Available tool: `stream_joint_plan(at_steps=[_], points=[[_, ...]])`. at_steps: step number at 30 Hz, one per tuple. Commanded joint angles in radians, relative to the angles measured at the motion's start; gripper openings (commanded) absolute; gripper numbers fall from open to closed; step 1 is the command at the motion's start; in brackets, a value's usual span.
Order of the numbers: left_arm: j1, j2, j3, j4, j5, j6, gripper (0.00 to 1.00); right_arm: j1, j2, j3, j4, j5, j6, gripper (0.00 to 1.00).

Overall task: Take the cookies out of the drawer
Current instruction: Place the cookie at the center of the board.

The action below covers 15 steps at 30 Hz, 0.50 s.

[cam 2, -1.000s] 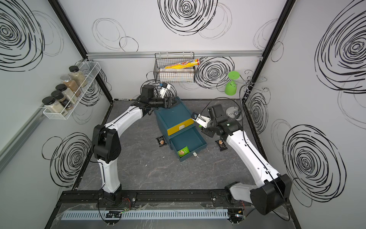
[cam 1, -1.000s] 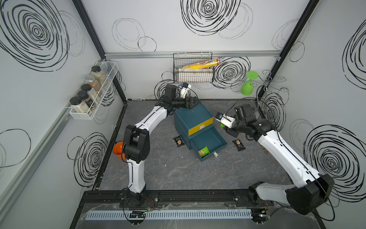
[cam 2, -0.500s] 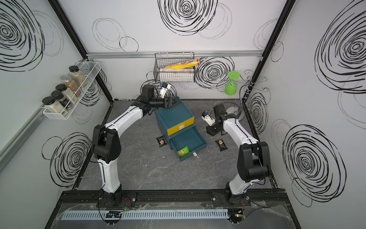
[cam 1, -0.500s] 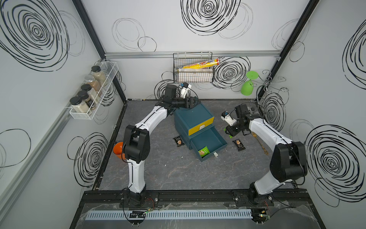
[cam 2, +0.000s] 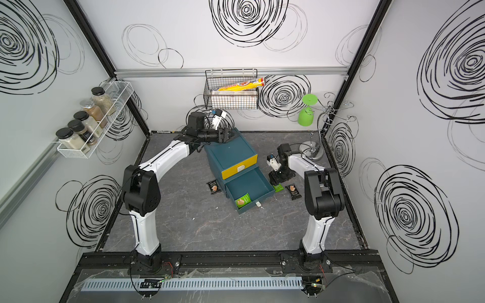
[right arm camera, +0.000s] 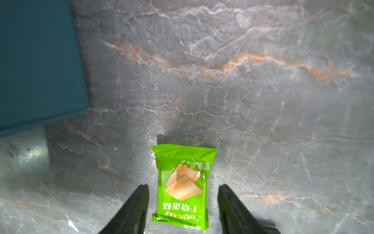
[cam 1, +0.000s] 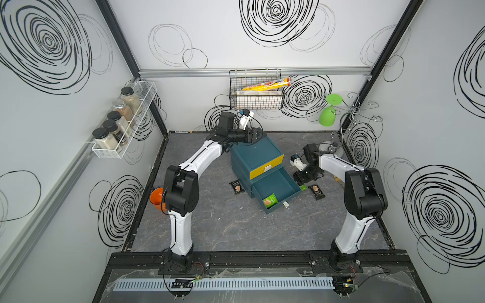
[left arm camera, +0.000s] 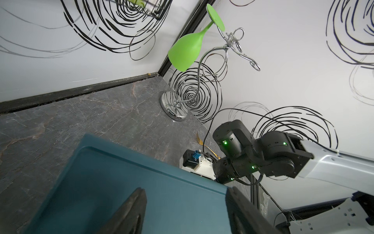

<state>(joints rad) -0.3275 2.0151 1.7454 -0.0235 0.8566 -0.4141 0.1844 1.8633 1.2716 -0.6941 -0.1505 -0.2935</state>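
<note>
Cookies: green packet (right arm camera: 182,158) lies flat on the table (cam 1: 236,223) between the right gripper's (right arm camera: 183,187) parted fingers, ungripped.
Nearby: black packet (cam 1: 316,191) just beside; second black packet (cam 1: 237,187) across the cabinet (cam 1: 256,154).
Drawer (cam 1: 273,183): open, another green packet (cam 1: 270,200) inside.
Left gripper (cam 1: 258,135): parted, over the cabinet's back.
Progress: three out, one visibly remaining.

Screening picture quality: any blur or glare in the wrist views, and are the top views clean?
Right wrist view: green packet fairly sharp, drawer unit smeared, glare patch on the table. Left wrist view: green glass crisp, drawer unit soft near the lens. Both top views: even light, sharp.
</note>
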Motion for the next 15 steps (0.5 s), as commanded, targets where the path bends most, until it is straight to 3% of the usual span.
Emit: stream_joint_plan(at_steps=[1,4,7,8,12,15], points=[[-0.005,-0.015,-0.001,0.038,0.025,-0.064,0.72,-0.014,-0.051,0.033,0.027,-0.009,0.034,0.68],[-0.004,-0.046,0.015,0.113,0.043,-0.138,0.73,-0.030,-0.101,0.058,0.024,-0.022,0.045,0.69],[-0.004,-0.082,0.057,0.169,0.060,-0.214,0.77,-0.039,-0.153,0.058,0.061,-0.066,0.074,0.65],[-0.004,-0.096,0.066,0.194,0.068,-0.245,0.89,-0.040,-0.163,0.057,0.082,-0.098,0.090,0.60],[-0.005,-0.192,0.028,0.298,0.074,-0.359,0.93,-0.042,-0.123,0.067,0.129,-0.253,0.161,0.36],[-0.033,-0.318,-0.056,0.253,0.042,-0.311,0.94,-0.040,-0.085,0.069,0.161,-0.335,0.203,0.29]])
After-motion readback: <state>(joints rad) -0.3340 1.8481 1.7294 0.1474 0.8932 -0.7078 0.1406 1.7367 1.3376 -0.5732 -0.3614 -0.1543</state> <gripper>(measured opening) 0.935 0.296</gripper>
